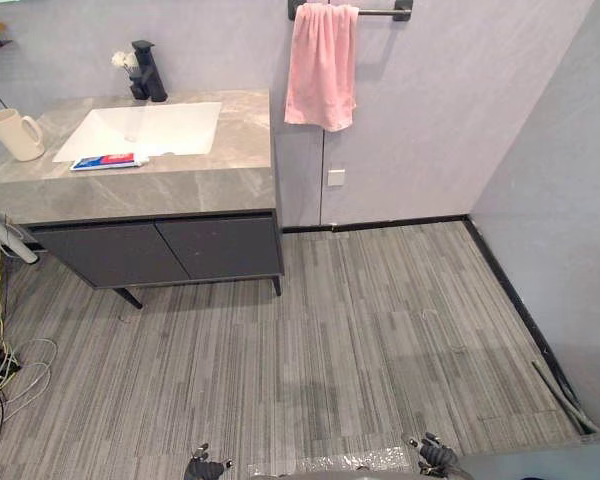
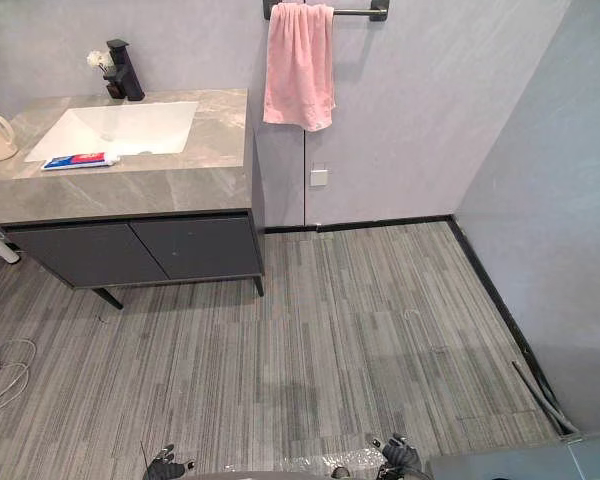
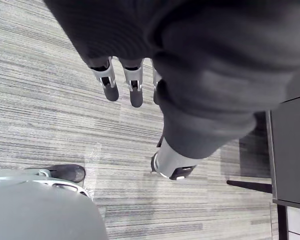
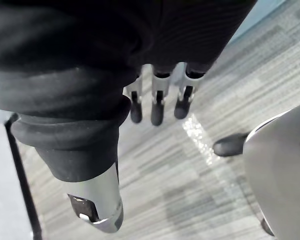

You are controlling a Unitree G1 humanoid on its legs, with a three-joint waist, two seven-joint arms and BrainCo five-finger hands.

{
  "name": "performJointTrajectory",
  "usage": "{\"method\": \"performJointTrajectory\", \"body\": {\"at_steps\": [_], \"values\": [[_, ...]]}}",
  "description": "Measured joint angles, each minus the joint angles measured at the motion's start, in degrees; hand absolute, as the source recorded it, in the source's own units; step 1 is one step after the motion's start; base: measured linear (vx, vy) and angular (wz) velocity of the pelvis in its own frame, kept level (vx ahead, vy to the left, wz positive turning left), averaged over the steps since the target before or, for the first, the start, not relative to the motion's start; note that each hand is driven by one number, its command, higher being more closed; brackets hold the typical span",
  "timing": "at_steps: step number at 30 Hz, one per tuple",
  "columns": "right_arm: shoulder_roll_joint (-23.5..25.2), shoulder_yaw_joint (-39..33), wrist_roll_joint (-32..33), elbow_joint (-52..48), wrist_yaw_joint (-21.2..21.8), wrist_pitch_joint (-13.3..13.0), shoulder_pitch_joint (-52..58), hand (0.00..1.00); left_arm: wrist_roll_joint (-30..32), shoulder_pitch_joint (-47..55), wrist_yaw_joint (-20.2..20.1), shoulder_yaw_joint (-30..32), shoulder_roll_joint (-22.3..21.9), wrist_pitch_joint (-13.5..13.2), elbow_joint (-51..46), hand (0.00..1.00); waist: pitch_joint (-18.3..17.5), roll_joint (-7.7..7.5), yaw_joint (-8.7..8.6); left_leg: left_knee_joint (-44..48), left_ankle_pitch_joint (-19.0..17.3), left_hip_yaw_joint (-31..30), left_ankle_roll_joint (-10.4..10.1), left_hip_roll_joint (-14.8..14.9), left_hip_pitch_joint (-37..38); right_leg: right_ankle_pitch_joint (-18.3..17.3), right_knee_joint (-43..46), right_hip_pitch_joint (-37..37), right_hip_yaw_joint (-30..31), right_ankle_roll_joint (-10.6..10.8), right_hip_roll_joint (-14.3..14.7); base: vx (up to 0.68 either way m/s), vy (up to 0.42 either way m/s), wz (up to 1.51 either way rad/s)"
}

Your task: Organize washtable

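The left hand (image 3: 132, 85) and right hand (image 4: 157, 100) hang released with fingers straight, well above the open striped floor (image 1: 380, 320). On the grey worktop (image 1: 180, 180), a toothpaste tube (image 1: 107, 161) lies along the sink's (image 1: 145, 128) front rim. A cream mug (image 1: 17, 134) stands near the left edge.

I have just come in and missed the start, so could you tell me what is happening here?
Nothing is being handled yet. The robot stands on the grey floor some way from the washtable, with its left hand and right hand both hanging open over the floor, holding nothing. On the washtable a toothpaste tube lies in front of the sink, and a cream mug stands at the left end. A pink towel hangs on the wall to its right.
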Motion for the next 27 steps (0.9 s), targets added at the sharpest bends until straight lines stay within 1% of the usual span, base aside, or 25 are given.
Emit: {"method": "performJointTrajectory", "body": {"at_steps": [13, 20, 24, 25, 27], "values": [[0.0, 0.1, 0.1, 0.1, 0.1, -0.1, -0.1, 0.00, -0.1, -0.5, 0.0, -0.5, 0.6, 0.0, 0.5, 0.00, 0.3, -0.20, 0.02, 0.4, 0.0, 0.0, 0.0, 0.0, -0.1, 0.1, 0.1, 0.0, 0.1, -0.1, 0.0, -0.04, -0.039, 0.00], [-0.1, 0.1, 0.3, 0.1, 0.1, 0.0, -0.1, 0.00, -0.1, -0.7, 0.0, -2.2, 1.2, 0.1, 0.7, 0.00, 0.3, -0.20, -0.04, 0.4, 0.0, 0.1, 0.0, 0.1, -0.3, 0.1, -0.1, -0.1, 0.1, -0.2, 0.1, -0.01, -0.016, 0.00], [-0.1, 0.1, 0.6, 0.1, 0.2, 0.1, -0.2, 0.00, -0.1, -1.0, -0.1, -2.2, 1.3, 0.1, 0.8, 0.00, 0.3, -0.25, -0.04, 0.9, -0.3, 0.3, -0.4, 0.3, -0.6, 0.1, -0.1, -0.2, 0.2, -0.2, 0.3, 0.00, 0.000, 0.00], [0.0, 0.1, 0.7, 0.0, 0.2, 0.0, -0.2, 0.00, -0.1, -1.1, -0.1, -2.2, 1.3, 0.1, 0.8, 0.00, 0.5, -0.31, -0.03, 2.0, -1.0, 0.5, -0.6, 0.6, -1.2, 0.1, -0.1, -0.4, 0.3, -0.3, 0.4, -0.02, -0.021, -0.09], [0.0, 0.1, 0.8, -0.2, 0.2, 0.1, -0.2, 0.00, -0.1, -1.2, -0.1, -1.8, 1.3, 0.2, 0.7, 0.00, 1.0, -0.31, 0.28, 7.6, -4.0, 1.8, -1.3, 2.3, -3.4, -0.7, 1.6, -1.4, 1.6, -1.2, 1.1, -0.01, -0.047, -0.26]]}}
